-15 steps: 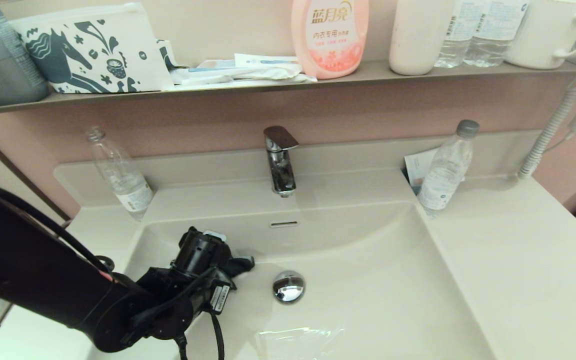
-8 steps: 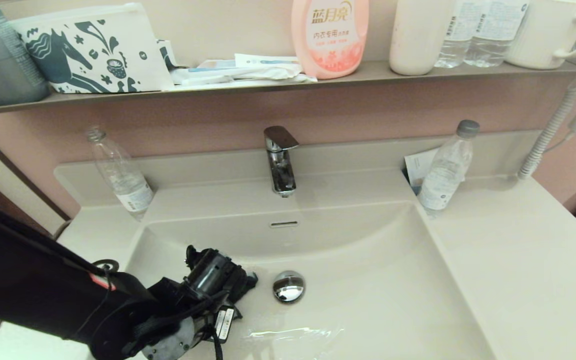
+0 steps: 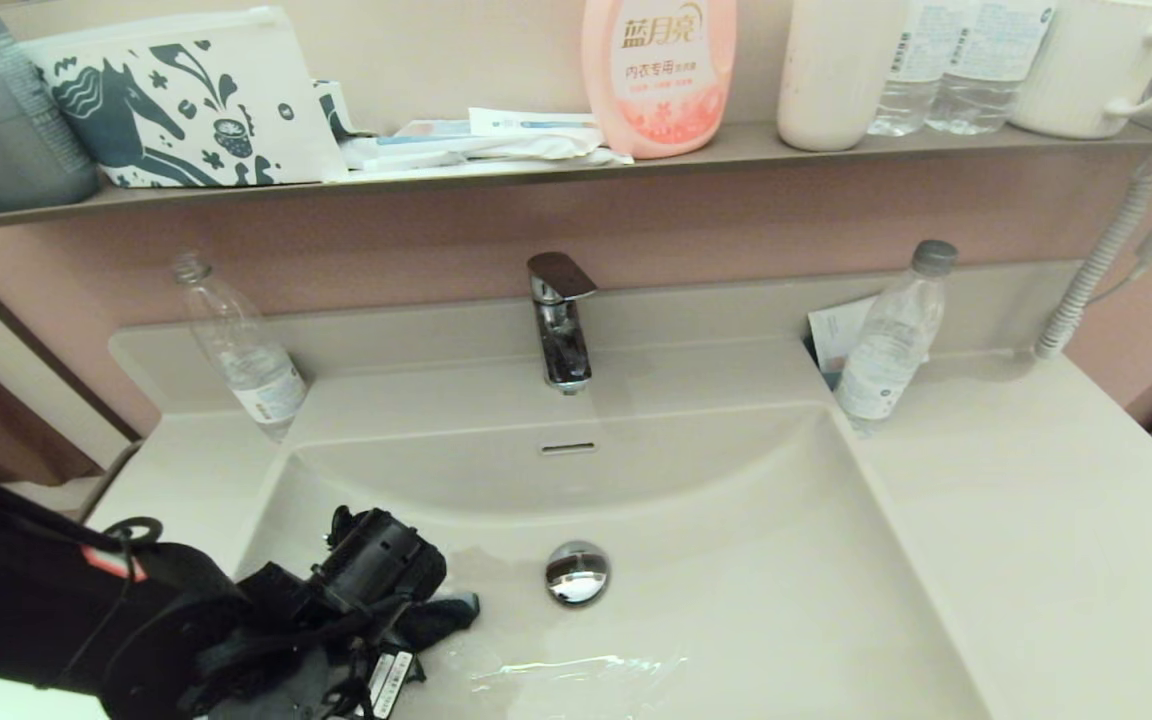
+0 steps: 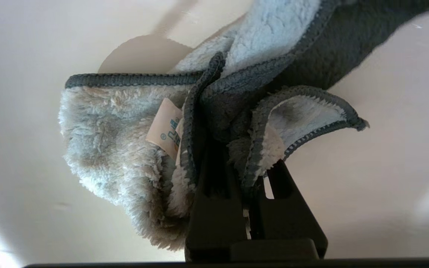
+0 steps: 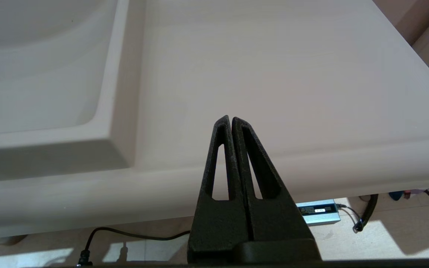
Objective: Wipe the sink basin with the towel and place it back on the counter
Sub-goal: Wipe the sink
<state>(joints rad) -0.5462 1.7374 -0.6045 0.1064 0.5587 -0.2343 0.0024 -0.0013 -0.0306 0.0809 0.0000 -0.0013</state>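
Left gripper (image 4: 251,178) clamped on towel (image 4: 125,141), low in sink basin (image 3: 736,560), left of drain plug (image 3: 577,572).

Soft, light, floppy; likely damp and draggy. Pinched at bunched hem, loose flaps trailing. Wrist pitched down over basin's left slope. Right gripper (image 5: 231,123) closed, empty, parked off counter (image 5: 274,74) front edge.

My left arm (image 3: 66,610) is matte black, bulky, with black cables looped over it, a red-orange mark and white labels; both jaws are black textured wedges with triangular cut-outs.
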